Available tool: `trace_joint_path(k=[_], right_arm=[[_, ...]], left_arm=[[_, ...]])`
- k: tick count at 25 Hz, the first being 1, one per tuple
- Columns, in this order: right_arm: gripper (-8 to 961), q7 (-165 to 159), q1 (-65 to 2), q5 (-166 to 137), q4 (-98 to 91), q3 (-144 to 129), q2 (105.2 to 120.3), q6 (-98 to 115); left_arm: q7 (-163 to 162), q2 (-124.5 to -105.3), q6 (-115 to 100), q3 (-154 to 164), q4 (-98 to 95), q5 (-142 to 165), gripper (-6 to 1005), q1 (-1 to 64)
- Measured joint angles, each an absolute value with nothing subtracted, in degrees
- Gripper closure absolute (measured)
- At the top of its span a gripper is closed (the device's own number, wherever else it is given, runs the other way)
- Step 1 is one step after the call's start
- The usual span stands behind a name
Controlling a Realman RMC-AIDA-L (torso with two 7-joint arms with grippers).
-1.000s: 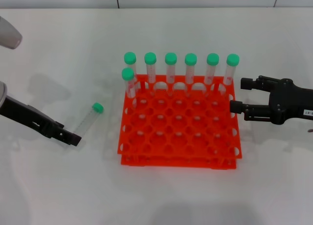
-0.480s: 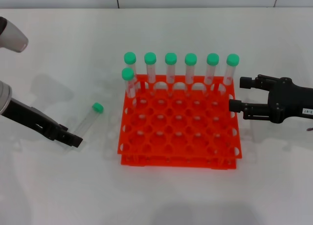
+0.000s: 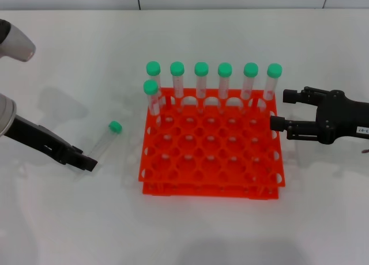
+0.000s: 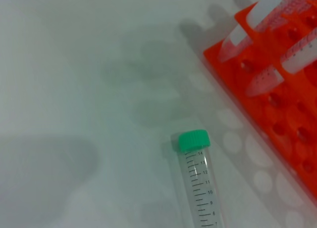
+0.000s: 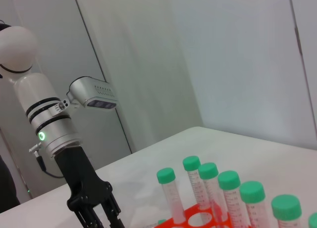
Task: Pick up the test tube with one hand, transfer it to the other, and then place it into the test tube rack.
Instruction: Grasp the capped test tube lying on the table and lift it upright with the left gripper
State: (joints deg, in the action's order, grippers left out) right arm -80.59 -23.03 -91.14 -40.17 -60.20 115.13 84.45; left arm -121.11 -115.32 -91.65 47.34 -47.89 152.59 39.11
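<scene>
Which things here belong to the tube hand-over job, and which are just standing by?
Job:
- slim clear tube with green cap, lying on the table
- orange-red plastic rack
- unlabelled black left gripper, at the tube's base end
- labelled black right gripper, open beside the rack

Standing by:
- seven green-capped tubes already racked
- white table

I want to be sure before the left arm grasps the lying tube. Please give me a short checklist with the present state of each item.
1. Test tube lies free on the table, cap on: ok.
2. Left pincer at the tube's bottom end, low near the table: ok.
3. Left pincer open enough to take the tube: ok.
4. Right pincer open and empty, waiting beside the test tube rack: ok.
5. Rack has free holes in its front rows: ok.
</scene>
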Motion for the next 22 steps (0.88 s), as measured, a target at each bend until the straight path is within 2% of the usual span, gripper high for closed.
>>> trace_joint_path(k=[2,22], right_arm=[[111,-80.6,-23.0,-91.1,-40.3,-60.2,115.13,84.4],[111,-80.6,-23.3,-91.1,-40.4,-60.2,115.13,83.8]], left_arm=[[-121.1,-115.33,-91.6,47.8,-47.9,152.6,498,39.1],[-121.1,-115.76,-91.2,50.4,-47.9,152.7,509,39.1]])
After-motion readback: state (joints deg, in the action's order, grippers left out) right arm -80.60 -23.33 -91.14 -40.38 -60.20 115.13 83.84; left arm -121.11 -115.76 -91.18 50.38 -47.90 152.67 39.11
